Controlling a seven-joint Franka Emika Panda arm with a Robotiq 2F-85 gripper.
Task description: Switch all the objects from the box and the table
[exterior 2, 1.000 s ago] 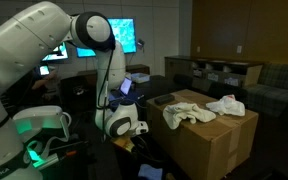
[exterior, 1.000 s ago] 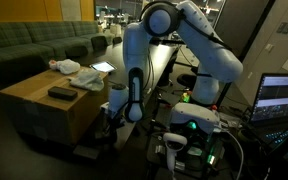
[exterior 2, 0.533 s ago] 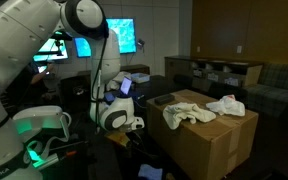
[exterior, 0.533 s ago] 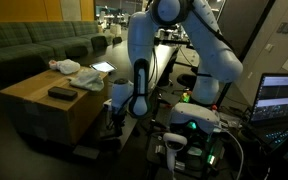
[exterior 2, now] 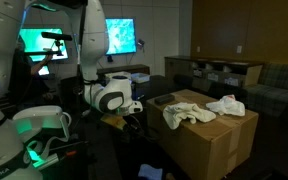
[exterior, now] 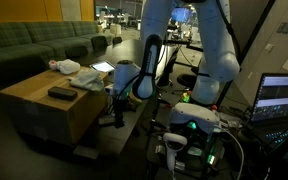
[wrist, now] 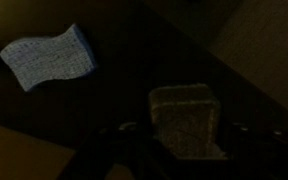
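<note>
My gripper (exterior: 117, 113) hangs in the dark gap beside the cardboard box (exterior: 39, 105) and also shows in an exterior view (exterior 2: 131, 121). In the wrist view the gripper (wrist: 184, 135) has a grey-green sponge-like block (wrist: 188, 118) between its dark fingers, held off the table top. A blue checked cloth (wrist: 48, 58) lies below at the upper left. On the box top lie white cloths (exterior: 66, 67), a black flat object (exterior: 61, 92) and a crumpled beige cloth (exterior 2: 187, 112).
A green sofa (exterior: 29, 45) stands behind the box. A laptop (exterior: 282, 98) and a lit green base (exterior: 194, 128) sit close to the arm. A dark table top lies under the gripper. A lit monitor (exterior 2: 124, 35) stands behind.
The arm has risen and its elbow has swung up out of the frame. The gripper has lifted from near the table top to well below the box top with the block between its fingers.
</note>
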